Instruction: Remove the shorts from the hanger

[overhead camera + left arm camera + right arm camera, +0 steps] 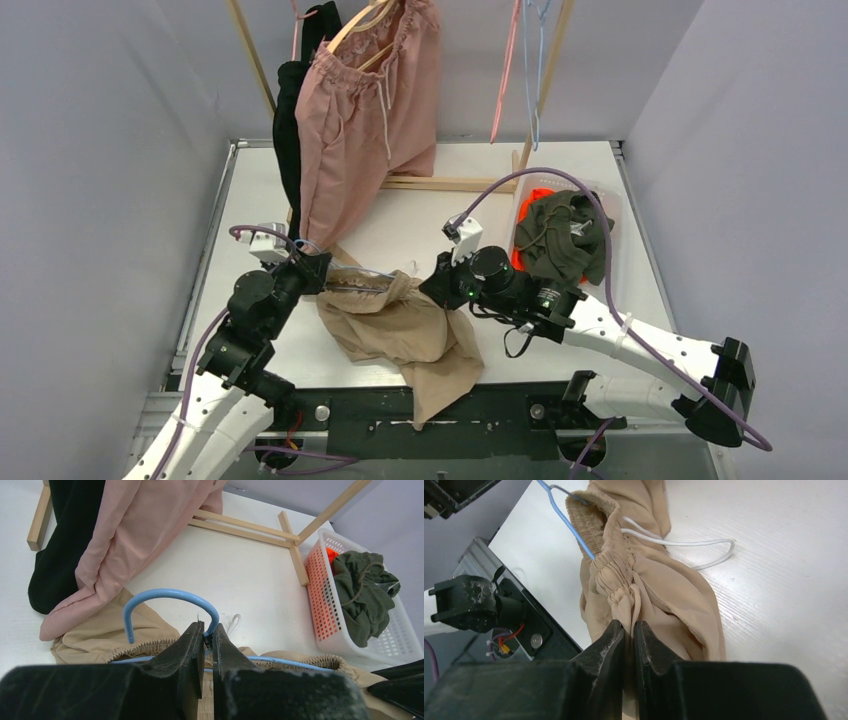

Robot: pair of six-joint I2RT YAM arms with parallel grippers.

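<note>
Where gathered, shorts (664, 595) between right fingers (606, 645)

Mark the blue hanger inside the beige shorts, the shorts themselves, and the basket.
blue hanger (170, 593): left wrist view, top of its hook.
beige shorts (400, 330): top view, middle of the fabric.
basket (320, 597): left wrist view, its side wall.

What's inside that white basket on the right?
Olive green shorts lie on top, with bright orange fabric showing beneath them. Anything deeper in the basket is covered.
</note>
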